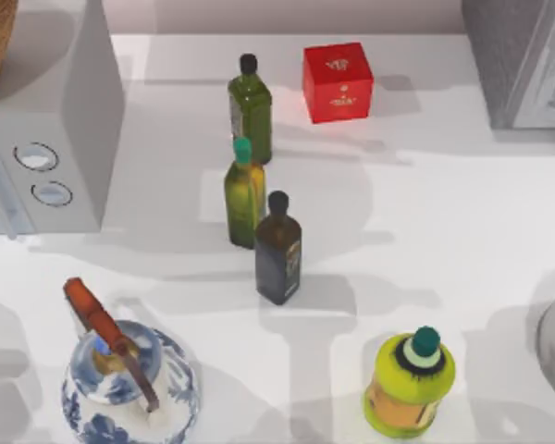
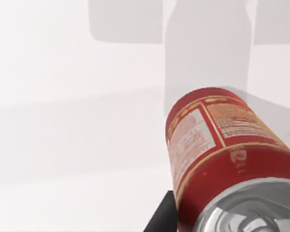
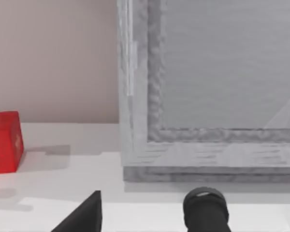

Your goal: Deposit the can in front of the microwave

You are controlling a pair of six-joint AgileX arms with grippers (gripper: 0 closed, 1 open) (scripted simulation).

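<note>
**Left gripper** (image 2: 217,220): closed on the can (image 2: 208,140). One dark finger (image 2: 160,220) lies against the can's side near the silver top; the other is hidden behind the can.

**Can**: red, with yellow bands and white print panels. In the left wrist view the long axis runs away from the camera, with the silver top nearest the lens and the base at the far end towards the table (image 2: 63,145). Pale table and soft grey shadows lie beyond it. I cannot tell whether the base touches the table, nor how the can stands relative to the microwave.

**Right gripper** (image 3: 145,220): fingers spread wide and holding nothing, with bare table between them. It faces the speckled box (image 3: 208,96), with the red box (image 3: 4,141) off to one side by the back wall.

**Microwave** (image 1: 74,102): light grey, at the table's left, with two round white dials (image 1: 35,156) facing the near side.

**Other items, top view:**
- Red box (image 1: 338,81), at the back of the table.
- Speckled box (image 1: 518,55), in the back right corner.
- Green bottle, black cap (image 1: 251,111), upright, left of the red box.
- Olive bottle, teal cap (image 1: 244,194), upright, just in front of the green bottle.
- Dark bottle (image 1: 278,250), upright, just beside the olive bottle.
- Blue-and-white teapot (image 1: 129,384), brown handle, near left.
- Yellow-green jar (image 1: 409,384), teal cap, near right.
</note>
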